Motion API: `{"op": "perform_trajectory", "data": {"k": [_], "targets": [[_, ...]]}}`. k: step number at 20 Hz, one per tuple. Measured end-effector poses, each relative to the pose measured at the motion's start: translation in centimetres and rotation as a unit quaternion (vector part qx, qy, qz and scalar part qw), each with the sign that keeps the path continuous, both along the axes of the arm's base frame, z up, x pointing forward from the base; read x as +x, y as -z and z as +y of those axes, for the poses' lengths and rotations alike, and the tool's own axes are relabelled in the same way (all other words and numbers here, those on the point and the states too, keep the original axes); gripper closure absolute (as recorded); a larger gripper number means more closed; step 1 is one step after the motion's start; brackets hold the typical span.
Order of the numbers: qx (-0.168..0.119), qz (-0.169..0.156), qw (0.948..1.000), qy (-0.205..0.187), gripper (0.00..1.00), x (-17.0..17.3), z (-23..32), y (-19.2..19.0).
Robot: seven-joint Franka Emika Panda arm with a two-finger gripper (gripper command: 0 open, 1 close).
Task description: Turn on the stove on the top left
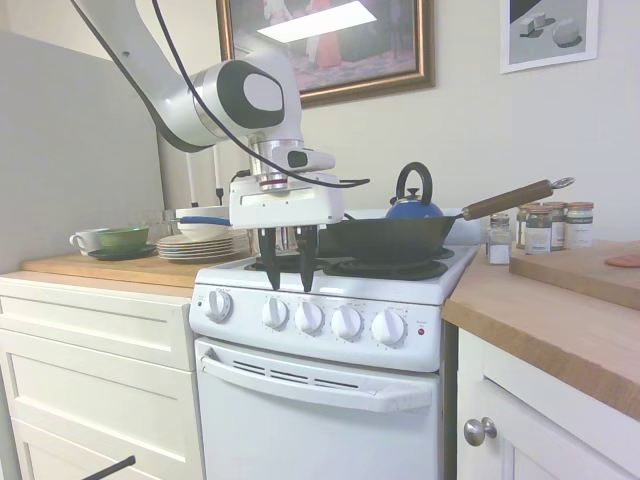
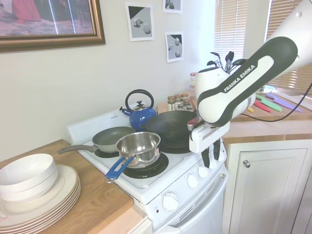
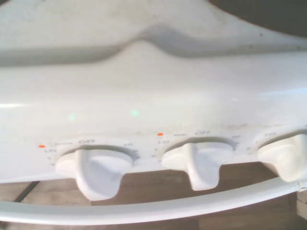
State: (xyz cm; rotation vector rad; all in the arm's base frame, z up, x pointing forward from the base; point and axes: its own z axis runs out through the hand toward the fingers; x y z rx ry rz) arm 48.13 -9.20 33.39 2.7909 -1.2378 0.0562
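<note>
The white stove (image 1: pixel 320 420) stands between the counters, with a row of round white knobs on its front panel. The leftmost knob (image 1: pixel 218 305) sits apart from the other knobs. A small red light (image 1: pixel 421 331) is at the panel's right end. My gripper (image 1: pixel 289 283) points down just above the panel, over the second knob (image 1: pixel 275 312) and third knob (image 1: pixel 309 317). It is open and holds nothing. From the other side, the gripper (image 2: pixel 211 163) hangs at the stove's front edge. The wrist view shows three knobs close up, among them one knob (image 3: pixel 93 167) and its neighbour (image 3: pixel 199 160), both under OFF marks.
A black wok (image 1: pixel 385 238) with a wooden handle and a blue kettle (image 1: pixel 414 205) sit on the burners behind the gripper. A steel saucepan (image 2: pixel 139 146) and a frying pan (image 2: pixel 112 139) fill the other burners. Stacked plates (image 1: pixel 195 245) and spice jars (image 1: pixel 540 228) stand on the counters.
</note>
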Motion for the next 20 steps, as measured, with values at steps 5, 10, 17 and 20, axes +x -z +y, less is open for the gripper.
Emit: {"op": "perform_trajectory", "data": {"k": [5, 10, 17, 20], "targets": [[-0.002, -0.001, 1.0, 0.0, 1.0, 0.0, -0.2, 0.1], [-0.004, 0.0, 1.0, 0.001, 1.0, 0.2, -0.7, 0.6], [-0.005, -0.001, 1.0, 0.002, 1.0, 0.4, -0.9, 1.0], [-0.004, 0.001, 1.0, 0.0, 1.0, 0.6, -0.7, 1.5]]}}
